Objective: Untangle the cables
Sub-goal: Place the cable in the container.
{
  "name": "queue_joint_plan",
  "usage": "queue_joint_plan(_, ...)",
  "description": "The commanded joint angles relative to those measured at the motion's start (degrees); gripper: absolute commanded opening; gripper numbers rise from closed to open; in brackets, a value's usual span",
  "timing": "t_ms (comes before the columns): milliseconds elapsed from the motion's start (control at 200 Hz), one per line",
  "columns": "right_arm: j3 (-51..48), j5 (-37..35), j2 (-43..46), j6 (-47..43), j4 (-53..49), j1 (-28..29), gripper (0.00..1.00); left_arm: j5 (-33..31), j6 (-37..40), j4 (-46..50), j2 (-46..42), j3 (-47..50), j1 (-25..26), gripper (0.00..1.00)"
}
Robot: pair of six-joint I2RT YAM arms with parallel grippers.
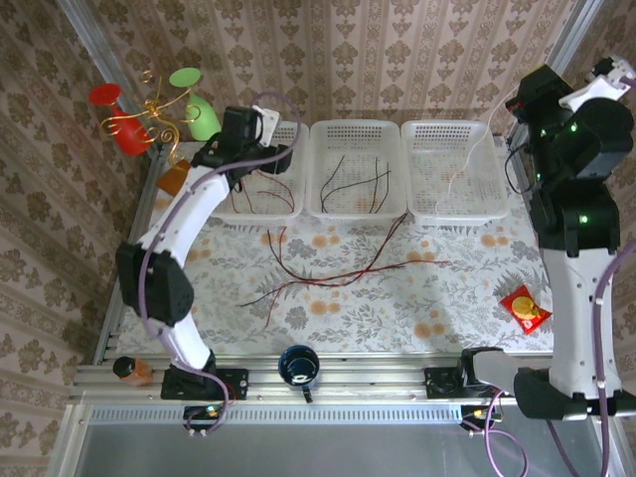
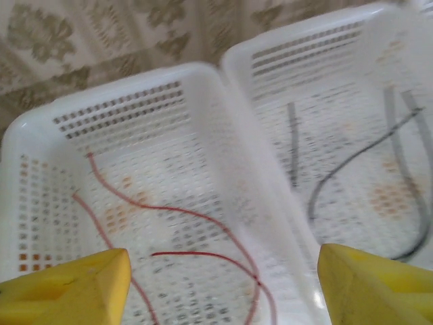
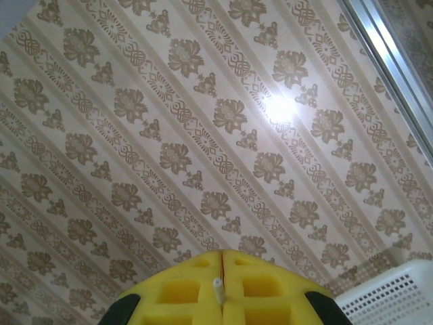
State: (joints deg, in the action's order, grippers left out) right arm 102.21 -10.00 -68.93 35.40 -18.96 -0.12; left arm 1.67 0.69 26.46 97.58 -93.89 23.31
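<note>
A tangle of thin red and black cables point(image 1: 338, 273) lies on the flowered tablecloth in front of three white baskets. The left basket point(image 1: 298, 134) point(image 2: 122, 101) holds loose red cables point(image 2: 203, 220). Black cables point(image 1: 353, 179) point(image 2: 406, 156) lie in the middle basket point(image 1: 358, 129). My left gripper point(image 1: 268, 164) point(image 2: 223, 291) hovers open over the left basket, nothing between its yellow fingers point(image 2: 67, 291). My right gripper point(image 1: 519, 99) point(image 3: 222, 284) is raised at the back right, shut on the end of a thin white cable point(image 1: 477, 149) point(image 3: 218, 288) that trails down into the right basket point(image 1: 452, 204).
A blue mug point(image 1: 298, 366) stands at the near edge between the arm bases. A red snack packet point(image 1: 525, 308) lies at the right, a brown bottle point(image 1: 129, 370) at the near left. Red and green goblets on a gold stand point(image 1: 154, 114) sit at the back left.
</note>
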Motion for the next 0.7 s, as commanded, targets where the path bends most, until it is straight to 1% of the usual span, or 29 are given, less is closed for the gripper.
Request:
queue_joint_plan(0,3.8,-0.1,-3.4,-3.1,4.7,-0.2,0.00,1.8,-2.5,-5.4,-3.5,8.1,2.0,0.74)
queue_joint_plan(45,5.0,-0.7,-5.4,-4.6,6.2,-0.2,0.00,1.5,-3.1,-6.1,-5.1,10.6,2.4,0.74)
queue_joint_plan(60,5.4,-1.0,-6.1,-5.2,6.7,-0.2,0.00,1.5,-3.3,-6.3,-5.6,11.3,4.1,0.74)
queue_joint_plan(115,7.0,-1.9,-8.9,-7.7,8.4,-0.3,0.00,1.0,-3.4,-6.7,-7.4,13.9,5.7,0.74)
queue_joint_plan(155,8.6,-2.8,-10.4,-10.1,9.5,-0.3,0.00,-0.1,-4.1,-7.0,-8.6,15.6,6.5,0.74)
queue_joint_plan(170,9.3,-3.2,-12.6,-11.0,9.8,-0.3,0.00,-0.2,-4.5,-7.4,-9.0,16.5,6.8,0.74)
queue_joint_plan(285,14.8,-3.5,-19.7,-16.4,11.8,-1.1,0.00,-0.2,-7.6,-9.7,-12.4,21.6,8.4,0.74)
queue_joint_plan(440,20.1,-2.7,-25.9,-16.5,11.1,-2.6,0.00,-2.1,-9.1,-10.0,-16.4,26.5,10.6,0.74)
queue_joint_plan(585,21.0,-2.4,-27.6,-17.1,11.7,-2.9,0.00,-3.3,-11.4,-10.3,-19.9,30.5,11.4,0.74)
queue_joint_plan(695,24.0,-1.7,-28.5,-16.6,10.8,-3.3,0.00,-3.3,-13.4,-10.7,-21.9,32.8,11.9,0.74)
